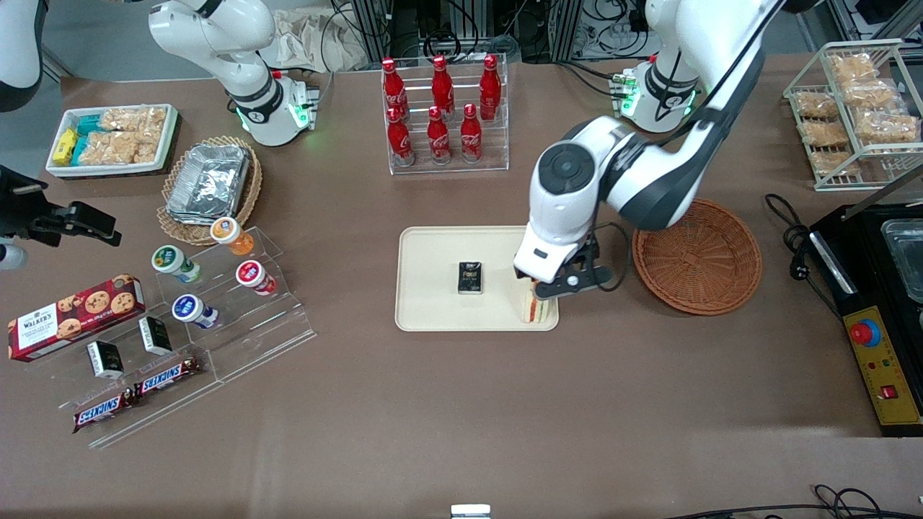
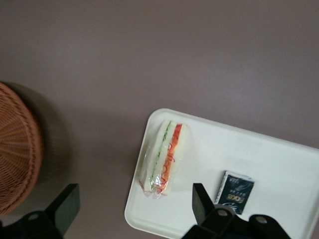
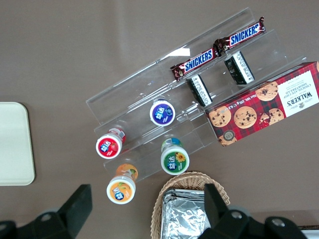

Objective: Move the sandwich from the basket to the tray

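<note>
sandwich [image 2: 163, 158] lies on the tray [image 2: 279, 164], at its edge nearest the basket [image 1: 697, 256]. the tool [image 2: 134, 206] hangs well above it, fingers spread wide and holding nothing.

"WALKER'S" stands on the red cookie box [image 1: 74, 316] at lower left; "SNICKERS" on two brown bars [image 1: 137, 393] below it; Coca-Cola script on the red bottles [image 1: 440, 108], top centre.
</note>
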Controlling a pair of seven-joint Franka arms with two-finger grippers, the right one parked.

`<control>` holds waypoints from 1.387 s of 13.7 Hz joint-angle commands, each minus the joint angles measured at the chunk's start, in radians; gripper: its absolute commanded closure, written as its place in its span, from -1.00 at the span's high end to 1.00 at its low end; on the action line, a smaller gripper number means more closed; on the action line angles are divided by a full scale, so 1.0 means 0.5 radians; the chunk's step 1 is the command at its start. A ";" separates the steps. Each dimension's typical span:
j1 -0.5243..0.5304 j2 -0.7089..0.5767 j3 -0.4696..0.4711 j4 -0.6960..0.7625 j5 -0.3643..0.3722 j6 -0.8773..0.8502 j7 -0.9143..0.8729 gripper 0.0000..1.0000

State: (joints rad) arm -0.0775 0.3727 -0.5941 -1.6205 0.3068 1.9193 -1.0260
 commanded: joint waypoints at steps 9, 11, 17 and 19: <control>-0.047 -0.883 0.816 -0.075 -0.546 -0.439 0.857 1.00; -0.066 -0.966 0.948 -0.143 -0.558 -0.488 1.179 1.00; -0.063 -1.077 1.258 -0.161 -0.623 -0.666 1.926 1.00; -0.063 -1.040 1.253 -0.082 -0.620 -0.666 1.905 1.00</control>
State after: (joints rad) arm -0.0948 -0.1454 0.0305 -1.6788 0.0091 1.5932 -0.0873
